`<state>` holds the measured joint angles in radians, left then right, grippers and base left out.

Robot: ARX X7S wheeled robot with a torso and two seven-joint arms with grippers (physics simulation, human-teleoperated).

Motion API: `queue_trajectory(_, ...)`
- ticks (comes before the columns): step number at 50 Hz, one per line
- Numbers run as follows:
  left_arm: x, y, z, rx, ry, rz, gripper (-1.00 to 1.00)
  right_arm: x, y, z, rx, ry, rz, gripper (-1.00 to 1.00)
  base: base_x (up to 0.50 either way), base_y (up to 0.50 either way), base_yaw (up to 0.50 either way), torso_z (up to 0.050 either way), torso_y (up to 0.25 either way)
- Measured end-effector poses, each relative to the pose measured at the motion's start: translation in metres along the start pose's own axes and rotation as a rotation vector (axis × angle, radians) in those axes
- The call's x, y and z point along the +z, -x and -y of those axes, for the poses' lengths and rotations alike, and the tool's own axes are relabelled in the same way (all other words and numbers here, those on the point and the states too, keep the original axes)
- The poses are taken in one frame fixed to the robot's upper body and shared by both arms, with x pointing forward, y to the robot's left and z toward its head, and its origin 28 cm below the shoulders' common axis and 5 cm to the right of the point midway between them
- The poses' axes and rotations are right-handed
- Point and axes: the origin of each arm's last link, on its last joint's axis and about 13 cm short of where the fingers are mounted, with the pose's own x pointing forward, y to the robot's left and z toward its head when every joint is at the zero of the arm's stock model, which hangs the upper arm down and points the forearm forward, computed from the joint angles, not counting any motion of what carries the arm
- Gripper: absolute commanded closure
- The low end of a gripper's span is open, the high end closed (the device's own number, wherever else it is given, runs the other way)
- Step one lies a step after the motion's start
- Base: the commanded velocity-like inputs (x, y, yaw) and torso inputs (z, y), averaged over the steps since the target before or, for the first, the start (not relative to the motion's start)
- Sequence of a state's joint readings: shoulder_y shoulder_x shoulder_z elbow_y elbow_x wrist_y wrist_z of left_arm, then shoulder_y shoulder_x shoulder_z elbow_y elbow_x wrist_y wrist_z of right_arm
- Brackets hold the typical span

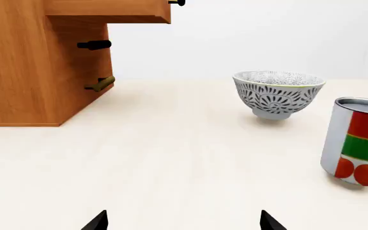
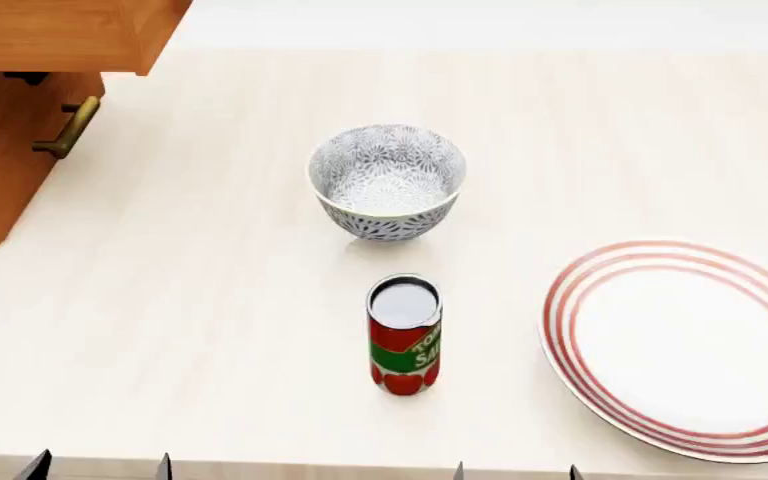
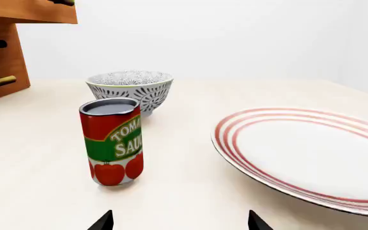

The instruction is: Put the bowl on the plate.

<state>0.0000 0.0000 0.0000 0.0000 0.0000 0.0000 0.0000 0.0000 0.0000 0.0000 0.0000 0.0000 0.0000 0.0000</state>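
The bowl (image 2: 387, 180), white with a dense grey floral pattern, stands upright near the middle of the table (image 2: 224, 300); it also shows as the bowl (image 1: 278, 93) and the bowl (image 3: 130, 89) in the wrist views. The red-ringed white plate (image 2: 684, 345) lies flat at the right, seen too as the plate (image 3: 312, 155). My left gripper (image 2: 99, 466) and right gripper (image 2: 516, 470) sit at the near table edge, both open and empty. Only the dark fingertips (image 1: 97, 221) and fingertips (image 3: 104, 221) show in the wrist views.
A red and green tomato sauce can (image 2: 404, 335) stands upright between the bowl and the near edge, left of the plate. A wooden cabinet (image 2: 11, 110) with a brass handle (image 2: 67, 130) occupies the far left corner.
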Motion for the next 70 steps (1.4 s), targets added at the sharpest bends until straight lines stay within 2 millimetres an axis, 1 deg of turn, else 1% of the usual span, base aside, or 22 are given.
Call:
queue_trajectory(9, -0.002, 0.000, 0.000, -0.010, -0.001, -0.013, -1.00, -0.004, -0.003, -0.002, 0.016, 0.029, -0.022, -1.00, 0.00, 0.00, 0.00, 0.000, 0.000)
queue_trajectory(21, 0.001, 0.000, 0.000, -0.033, -0.015, 0.002, -1.00, -0.007, -0.006, -0.005, 0.032, 0.053, -0.039, -1.00, 0.00, 0.00, 0.00, 0.000, 0.000)
queue_trajectory(39, 0.008, -0.006, -0.006, -0.027, -0.026, 0.046, -1.00, 0.000, -0.008, -0.005, 0.034, 0.052, -0.010, -1.00, 0.00, 0.00, 0.00, 0.000, 0.000)
queue_trajectory(66, 0.012, -0.009, -0.012, -0.005, -0.018, 0.072, -1.00, 0.009, -0.007, -0.004, 0.018, 0.001, 0.039, -1.00, 0.04, 0.00, 0.00, 0.000, 0.000)
queue_trajectory(68, 0.012, -0.009, -0.013, -0.004, -0.018, 0.073, -1.00, 0.012, -0.004, -0.001, 0.003, -0.002, 0.031, -1.00, 0.16, 0.00, 0.00, 0.000, 0.000)
queue_trajectory(70, 0.012, -0.010, -0.013, -0.002, -0.018, 0.073, -1.00, 0.020, 0.001, 0.005, -0.019, -0.007, 0.013, -1.00, 0.21, 0.00, 0.00, 0.000, 0.000)
